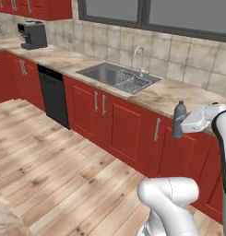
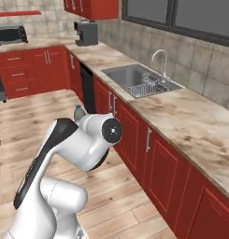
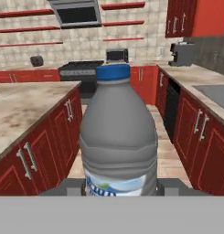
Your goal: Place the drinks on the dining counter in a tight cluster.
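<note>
The small grey plastic bottle (image 3: 118,137) with a blue cap stands upright between my fingers, and my gripper (image 3: 120,185) is shut on its middle. From the left base view the bottle (image 1: 179,119) hangs in the air in front of the sink counter's edge, with the gripper (image 1: 182,125) around it. Its cap (image 2: 78,111) peeks out behind my arm in the right base view. The dining counter (image 3: 22,109), marble-topped with red fronts, runs along the left of the hand view, apart from the bottle. One of its corners (image 1: 1,219) shows at the lower left.
The wall counter (image 1: 179,94) carries a sink (image 1: 119,76) and a coffee machine (image 1: 32,34), with a black dishwasher (image 1: 54,94) below. A stove (image 3: 77,71) and a microwave (image 2: 10,33) stand at the aisle's far end. Wooden floor (image 1: 54,152) lies between the counters.
</note>
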Controlling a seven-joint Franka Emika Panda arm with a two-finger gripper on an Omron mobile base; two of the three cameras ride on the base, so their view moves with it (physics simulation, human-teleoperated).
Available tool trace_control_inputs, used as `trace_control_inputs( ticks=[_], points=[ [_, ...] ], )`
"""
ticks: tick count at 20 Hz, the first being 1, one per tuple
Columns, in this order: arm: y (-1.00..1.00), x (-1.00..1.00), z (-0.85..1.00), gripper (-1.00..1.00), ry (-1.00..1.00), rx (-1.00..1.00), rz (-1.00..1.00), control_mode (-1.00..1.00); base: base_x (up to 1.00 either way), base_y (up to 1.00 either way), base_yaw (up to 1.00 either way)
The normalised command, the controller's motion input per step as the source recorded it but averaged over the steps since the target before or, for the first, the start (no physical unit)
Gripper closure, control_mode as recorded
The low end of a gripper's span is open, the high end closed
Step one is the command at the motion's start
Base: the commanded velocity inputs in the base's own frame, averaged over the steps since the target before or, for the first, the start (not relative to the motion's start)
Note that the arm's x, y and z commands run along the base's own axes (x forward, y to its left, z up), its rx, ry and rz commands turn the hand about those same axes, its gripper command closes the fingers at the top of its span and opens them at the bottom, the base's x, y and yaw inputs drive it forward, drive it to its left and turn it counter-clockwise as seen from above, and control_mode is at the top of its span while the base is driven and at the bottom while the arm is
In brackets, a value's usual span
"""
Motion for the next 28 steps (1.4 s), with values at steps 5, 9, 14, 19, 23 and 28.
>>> trace_control_inputs(
  ticks=[5, 9, 14, 19, 23, 28],
  points=[
    [0.0, 0.0, 0.0, 1.0, 0.0, 0.0, 0.0, 1.0, 0.21, 0.75, 0.8],
    [0.0, 0.0, 0.0, 1.0, 0.0, 0.0, 0.0, 1.0, 0.32, 0.52, 0.87],
    [0.0, 0.0, 0.0, 1.0, 0.0, 0.0, 0.0, 1.0, -0.02, 0.27, 0.91],
    [0.0, 0.0, 0.0, 1.0, 0.0, 0.0, 0.0, 1.0, -0.23, 0.03, 0.79],
    [0.0, 0.0, 0.0, 1.0, 0.0, 0.0, 0.0, 1.0, -0.49, 0.07, 0.21],
    [0.0, 0.0, 0.0, 1.0, 0.0, 0.0, 0.0, 1.0, -0.54, 0.84, -0.15]
  ],
)
